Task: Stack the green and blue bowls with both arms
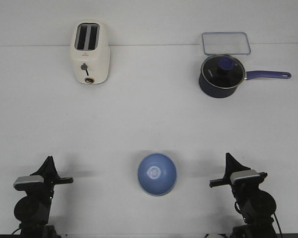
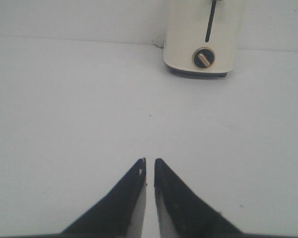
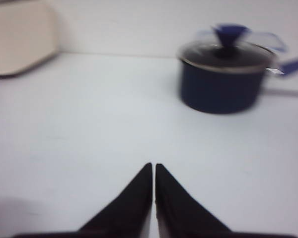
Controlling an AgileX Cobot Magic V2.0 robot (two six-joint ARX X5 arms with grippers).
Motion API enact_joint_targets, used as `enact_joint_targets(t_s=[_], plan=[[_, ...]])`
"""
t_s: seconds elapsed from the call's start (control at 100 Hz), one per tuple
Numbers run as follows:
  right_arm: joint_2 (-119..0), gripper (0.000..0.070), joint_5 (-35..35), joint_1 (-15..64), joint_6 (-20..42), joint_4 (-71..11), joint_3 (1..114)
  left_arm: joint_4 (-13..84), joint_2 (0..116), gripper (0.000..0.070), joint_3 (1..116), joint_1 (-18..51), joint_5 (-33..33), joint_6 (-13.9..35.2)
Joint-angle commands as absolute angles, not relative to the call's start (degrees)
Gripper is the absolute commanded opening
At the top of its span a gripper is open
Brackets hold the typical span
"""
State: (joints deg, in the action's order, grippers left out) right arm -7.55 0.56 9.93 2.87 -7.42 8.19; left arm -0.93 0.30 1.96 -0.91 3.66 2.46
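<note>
The periwinkle blue bowl [image 1: 157,173] sits upright on the white table, near the front edge and midway between the arms. No pale green bowl shows as a separate thing in any view. A thin pale edge shows along the blue bowl's near rim, and I cannot tell what it is. My left gripper [image 1: 50,159] [image 2: 150,159] is shut and empty, low at the front left, well to the left of the bowl. My right gripper [image 1: 228,156] [image 3: 154,164] is shut and empty at the front right, to the right of the bowl.
A cream toaster [image 1: 90,52] [image 2: 201,37] [image 3: 20,42] stands at the back left. A dark navy saucepan [image 1: 221,75] [image 3: 221,74] with a glass lid and a long handle stands at the back right. A clear rectangular lid [image 1: 226,43] lies behind it.
</note>
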Motion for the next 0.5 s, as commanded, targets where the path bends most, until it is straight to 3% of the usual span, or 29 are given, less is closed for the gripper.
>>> enact_joint_targets(t_s=[0.0, 0.49], plan=[[-4.32, 0.001, 3.53, 5.78, 1.02, -5.61, 6.48, -1.8, 0.19, 0.0015, 0.8, -1.04, 3.53, 2.61], [-0.08, 0.001, 3.64, 3.42, 2.39, -6.87, 0.71, -1.76, 0.19, 0.0016, 0.8, -1.04, 3.53, 2.61]])
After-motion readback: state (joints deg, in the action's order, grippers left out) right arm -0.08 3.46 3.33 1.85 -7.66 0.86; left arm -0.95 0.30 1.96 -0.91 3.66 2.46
